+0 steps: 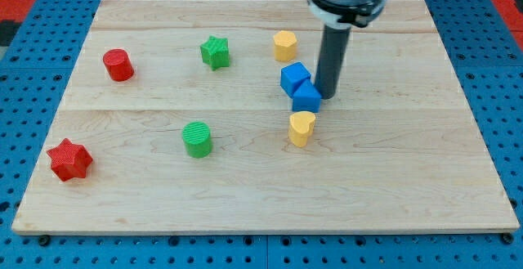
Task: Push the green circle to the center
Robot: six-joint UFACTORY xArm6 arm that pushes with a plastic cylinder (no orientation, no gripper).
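Observation:
The green circle (197,139) is a short green cylinder on the wooden board (392,179), left of the board's middle and toward the view's bottom. My tip (328,96) is the lower end of the dark rod coming down from the view's top. It stands just right of two touching blue blocks (301,87), far to the right of the green circle. It is not touching the green circle.
A yellow heart-like block (301,127) lies just below the blue blocks. A yellow hexagon (284,45) and a green star (215,52) lie near the top. A red cylinder (118,65) is at upper left, a red star (69,159) at lower left.

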